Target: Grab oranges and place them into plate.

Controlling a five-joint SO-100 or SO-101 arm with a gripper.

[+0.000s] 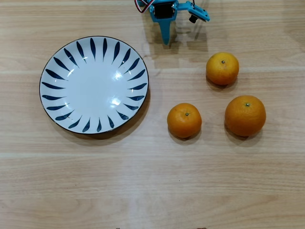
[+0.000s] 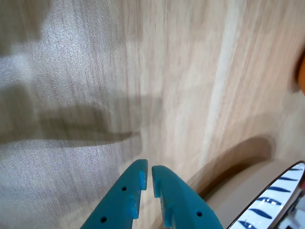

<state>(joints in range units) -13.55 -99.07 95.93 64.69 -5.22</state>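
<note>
Pincer point(image 2: 148, 171) nearly closed and empty above bare worktop point(image 1: 152, 191), plate point(image 1: 94, 84) empty beside it, all three oranges point(image 1: 184, 120) ahead untouched: first reach, needing jaws opened.

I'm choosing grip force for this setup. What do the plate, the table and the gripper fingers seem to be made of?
The plate looks like glazed ceramic: glossy white with bright light spots and painted blue strokes. The table looks like light wood or a wood-grain laminate, with a satin sheen; which one is unclear. The gripper fingers look like matte teal plastic, probably printed, with small holes.
</note>
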